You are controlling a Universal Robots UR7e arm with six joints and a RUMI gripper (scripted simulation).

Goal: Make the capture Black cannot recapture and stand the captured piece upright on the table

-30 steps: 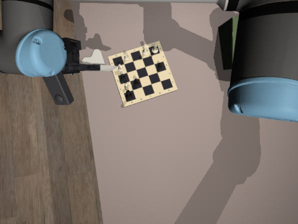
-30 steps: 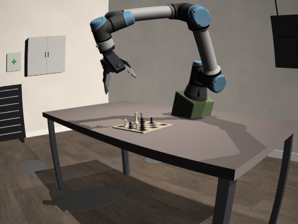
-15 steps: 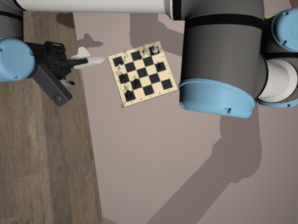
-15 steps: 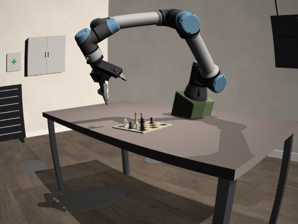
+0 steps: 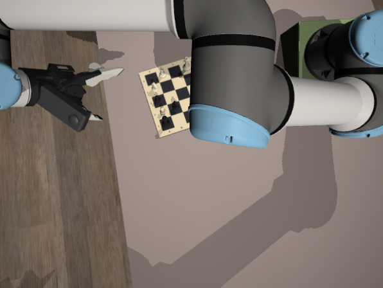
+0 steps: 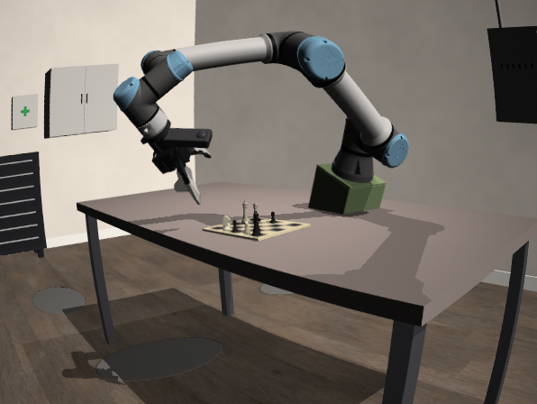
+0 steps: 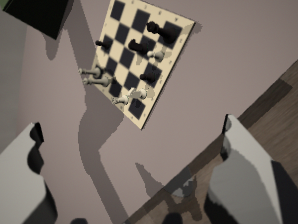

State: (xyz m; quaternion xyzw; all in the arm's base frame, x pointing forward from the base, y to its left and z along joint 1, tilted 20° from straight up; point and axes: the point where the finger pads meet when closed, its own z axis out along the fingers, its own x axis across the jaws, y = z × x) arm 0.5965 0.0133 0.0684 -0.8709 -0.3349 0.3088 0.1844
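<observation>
The gripper [image 5: 112,94] [image 6: 204,179] [image 7: 134,119] is open, with its two fingers wide apart and nothing between them. It is in the air, apart from the chess board [image 5: 178,119] [image 6: 297,224] [image 7: 164,75], and it is tilted.

The board lies flat on the table [image 5: 193,193] [image 6: 149,230] [image 7: 50,85]. On its pale border there are small printed marks. In the top view, "A" and "B" can be read with some difficulty along the lower edge; the numbers at the left side are too small for sure reading.

The pieces stand upright on the board. In the A column, from the lower corner, there are a tall black piece [image 5: 165,123] [image 6: 256,225] [image 7: 162,31], a small white piece [image 5: 162,110] [image 6: 246,227] [image 7: 156,55], a black pawn [image 5: 157,99] [image 6: 234,226] [image 7: 150,76] and a white knight [image 5: 154,87] [image 6: 226,222] [image 7: 137,94]. One black piece [image 5: 175,106] [image 7: 137,46] is in the B column. The arm [image 5: 234,77] [image 6: 230,51] covers the right part of the board from above.

On the wall, a white panel [image 6: 25,122] has a green cross, without readable words.

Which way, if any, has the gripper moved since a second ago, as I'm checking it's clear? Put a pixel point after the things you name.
Yes: the gripper [image 5: 112,94] [image 6: 204,178] [image 7: 134,119] moved away from the chessboard [image 5: 159,136] [image 6: 259,238] [image 7: 142,125] in the top view.
</observation>
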